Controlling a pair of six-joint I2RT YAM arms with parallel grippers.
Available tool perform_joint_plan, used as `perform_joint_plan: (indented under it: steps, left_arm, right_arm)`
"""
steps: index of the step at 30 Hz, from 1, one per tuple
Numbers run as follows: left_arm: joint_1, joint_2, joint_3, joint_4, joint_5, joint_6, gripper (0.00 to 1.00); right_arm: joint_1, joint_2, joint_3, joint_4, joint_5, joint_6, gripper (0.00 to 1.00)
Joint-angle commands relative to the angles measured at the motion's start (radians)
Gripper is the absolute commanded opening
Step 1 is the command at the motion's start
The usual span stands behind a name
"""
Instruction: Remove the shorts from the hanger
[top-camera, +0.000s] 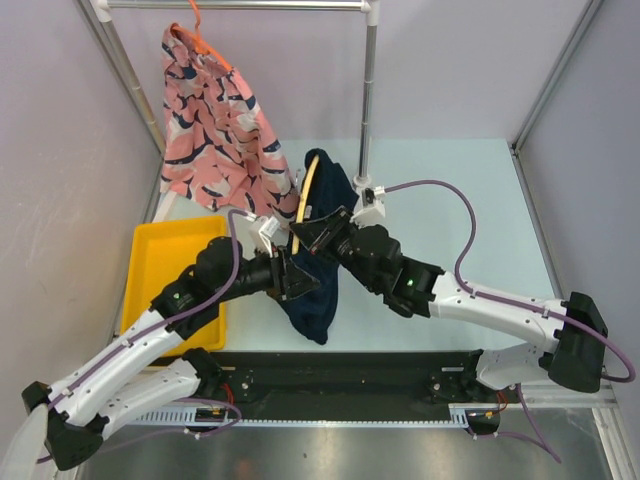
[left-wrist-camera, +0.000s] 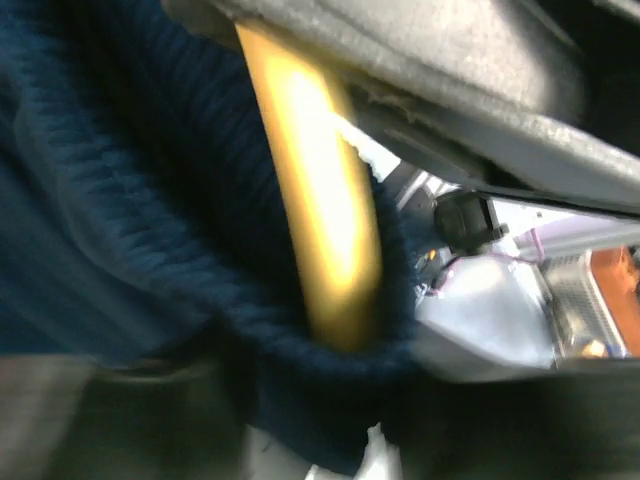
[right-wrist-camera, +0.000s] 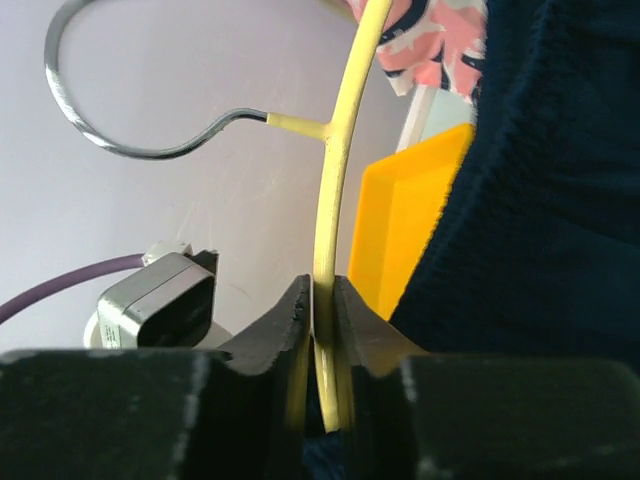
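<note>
Pale-green table (top-camera: 450, 190) — a yellow tray (top-camera: 160, 262) lies at its left; rack pole (top-camera: 371, 90) seemingly stands on it.

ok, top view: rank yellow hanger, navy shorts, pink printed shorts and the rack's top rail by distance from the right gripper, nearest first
1. yellow hanger: clamped in the right gripper itself.
2. navy shorts: draped on that hanger, right beside the jaws; nearly a tie with 1.
3. pink printed shorts: hanging back left.
4. top rail: farthest, across the back.
</note>
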Motion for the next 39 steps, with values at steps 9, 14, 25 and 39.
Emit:
perform_joint_plan:
  steps: [9,14,25,39]
  left_arm:
    - [-0.003,-0.085,0.104,-0.164,-0.079,0.226,0.0]
    - [-0.003,-0.128,0.112,-0.138,-0.002,0.301,0.0]
    - [-0.003,-0.076,0.132,-0.124,0.203,0.404,0.0]
    - [-0.003,-0.139,0.19,-0.207,0.027,0.31,0.66]
  right_arm:
    - [-0.033,-0.179,0.053,-0.185,-0.034,-0.096,0.74]
    - [-0.058,-0.202,0.053,-0.264,-0.13,-0.127,0.79]
    - [-0.061,-0.121,0.053,-0.215,-0.206,-0.104,0.61]
    - [-0.046,-0.086,0.053,-0.146,-0.137,-0.073,0.0]
